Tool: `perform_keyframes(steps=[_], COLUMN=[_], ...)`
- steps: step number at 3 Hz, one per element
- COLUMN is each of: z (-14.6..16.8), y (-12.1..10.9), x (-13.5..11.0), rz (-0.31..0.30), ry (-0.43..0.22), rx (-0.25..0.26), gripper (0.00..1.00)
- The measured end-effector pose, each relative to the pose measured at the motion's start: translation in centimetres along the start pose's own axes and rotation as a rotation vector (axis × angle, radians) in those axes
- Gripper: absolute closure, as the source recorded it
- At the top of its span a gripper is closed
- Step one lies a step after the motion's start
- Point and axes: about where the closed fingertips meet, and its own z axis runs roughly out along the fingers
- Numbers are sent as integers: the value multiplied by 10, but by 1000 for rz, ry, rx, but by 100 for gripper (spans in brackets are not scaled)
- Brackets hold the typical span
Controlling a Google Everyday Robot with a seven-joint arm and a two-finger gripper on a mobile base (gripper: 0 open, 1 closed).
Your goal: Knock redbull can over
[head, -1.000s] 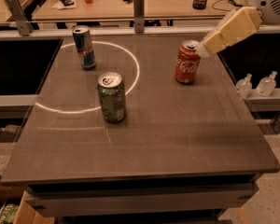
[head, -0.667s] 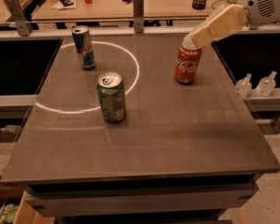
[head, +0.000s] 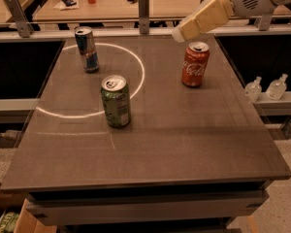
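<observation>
Far left stands slim blue-silver redbull can (head: 87, 48); hand (head: 180, 33) upper right.

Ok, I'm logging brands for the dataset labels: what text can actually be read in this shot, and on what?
"Coca-Cola": white script on the red can.
Redbull can: markings too blurred to read.
Green can: label too blurred to read.
Gripper, in the air just above and left of the red can: no text on it.
</observation>
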Motion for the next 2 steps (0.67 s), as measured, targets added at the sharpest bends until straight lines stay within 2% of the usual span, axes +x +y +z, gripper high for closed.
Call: perform_keyframes(steps=[1,2], z=[0,29], y=[-1,6], x=[3,10], rz=[25,66], ry=[33,77], rx=[51,117], gripper=[0,0])
